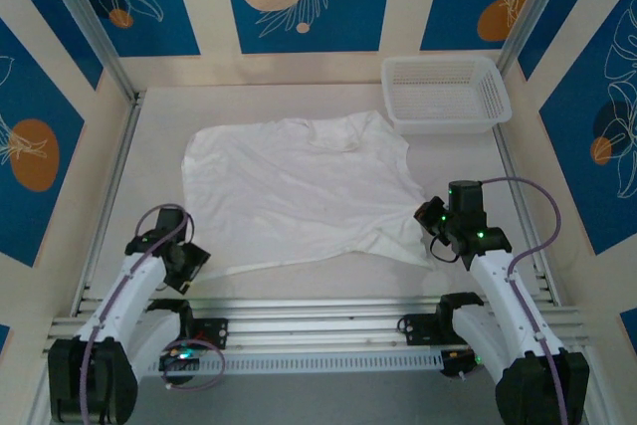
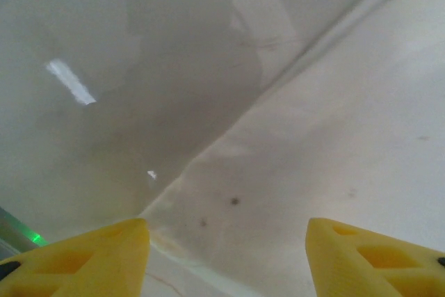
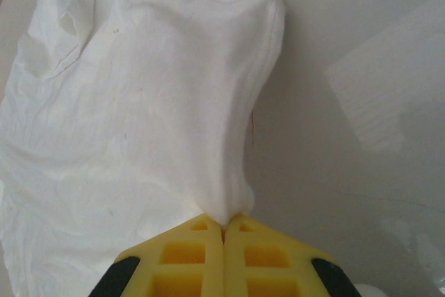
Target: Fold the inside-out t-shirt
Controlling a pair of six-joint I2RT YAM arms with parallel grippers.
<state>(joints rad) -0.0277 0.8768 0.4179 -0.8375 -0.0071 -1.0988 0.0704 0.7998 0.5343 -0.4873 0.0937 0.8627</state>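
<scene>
nearest, at 7 o'clock, the left hand [image 2: 227, 241] hangs with its yellow fingers apart over the hem corner of the plain white, wrinkled short-sleeved t-shirt [image 1: 299, 191]. at 5 o'clock the right hand [image 3: 224, 231] is clamped on the shoulder by the collar. the step looks like taking a shoulder and a hem corner for a first fold; next the left hand must drop and close. the shirt lies flat mid pale table [image 1: 299, 102], collar toward 3, hem toward 9, its longer spread running 9 to 3. a white plastic mesh basket [image 1: 445, 94] sits beyond at 1.
</scene>
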